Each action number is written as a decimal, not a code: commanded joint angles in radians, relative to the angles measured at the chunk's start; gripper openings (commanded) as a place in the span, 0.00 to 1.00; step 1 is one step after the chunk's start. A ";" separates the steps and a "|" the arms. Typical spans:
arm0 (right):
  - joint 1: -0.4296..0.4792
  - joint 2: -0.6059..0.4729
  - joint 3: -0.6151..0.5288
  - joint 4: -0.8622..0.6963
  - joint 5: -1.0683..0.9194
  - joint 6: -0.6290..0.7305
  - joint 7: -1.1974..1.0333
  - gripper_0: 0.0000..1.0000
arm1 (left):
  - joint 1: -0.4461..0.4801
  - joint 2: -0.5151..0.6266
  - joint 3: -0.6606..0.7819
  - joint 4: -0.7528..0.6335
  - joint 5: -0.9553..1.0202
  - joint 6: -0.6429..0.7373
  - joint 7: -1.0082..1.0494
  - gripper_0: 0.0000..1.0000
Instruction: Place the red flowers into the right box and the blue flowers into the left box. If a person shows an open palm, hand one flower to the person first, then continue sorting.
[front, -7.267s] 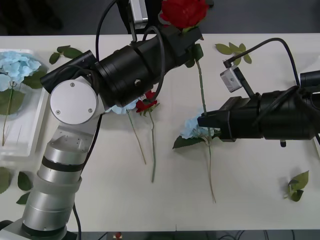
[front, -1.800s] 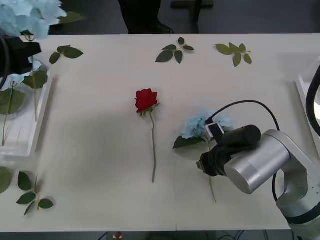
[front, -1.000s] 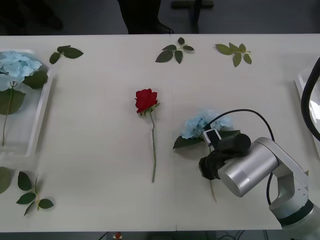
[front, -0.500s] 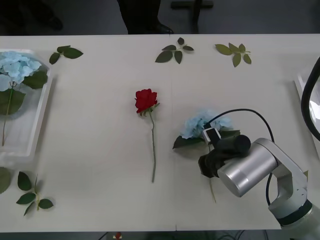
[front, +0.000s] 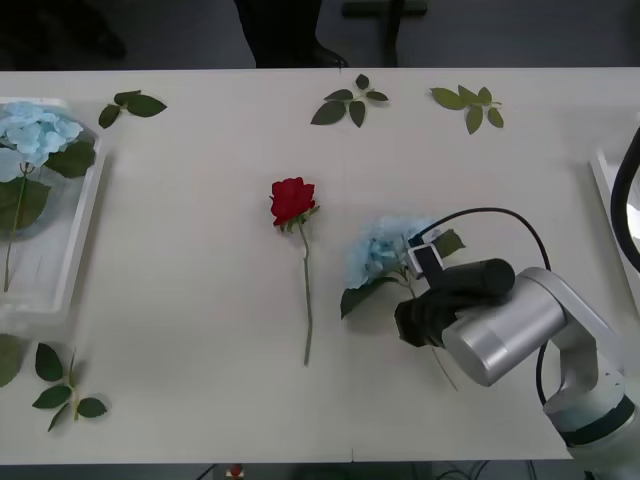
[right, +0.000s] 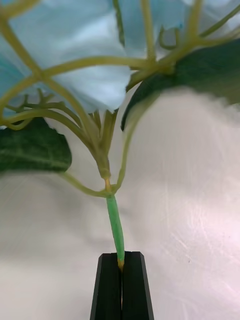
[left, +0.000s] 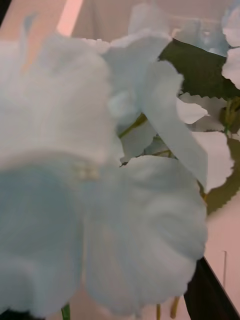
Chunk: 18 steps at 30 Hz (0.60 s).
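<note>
Right pincer (right: 121, 263) clamped tight on a blue flower's stem (right: 115, 225), fingers pressed together, bloom (front: 378, 252) over the table (front: 200, 330)

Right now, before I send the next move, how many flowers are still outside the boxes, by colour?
Red rose: 1, lying loose mid-table.
Blue flower: 1, its stem pinched in the shut right gripper.
Total: 2 flowers outside the boxes.
</note>
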 joint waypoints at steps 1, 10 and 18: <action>-0.010 -0.039 -0.098 -0.160 -0.129 0.021 0.076 0.00 | -0.005 0.031 0.067 -0.100 0.009 0.109 -0.012 0.80; -0.042 -0.030 -0.352 -0.221 -0.765 0.049 0.320 0.00 | -0.004 0.036 0.114 -0.341 -0.016 0.338 0.029 0.94; -0.118 0.000 -0.444 -0.152 -1.157 0.043 0.493 0.00 | -0.016 0.037 0.065 -0.586 0.067 0.408 0.088 0.96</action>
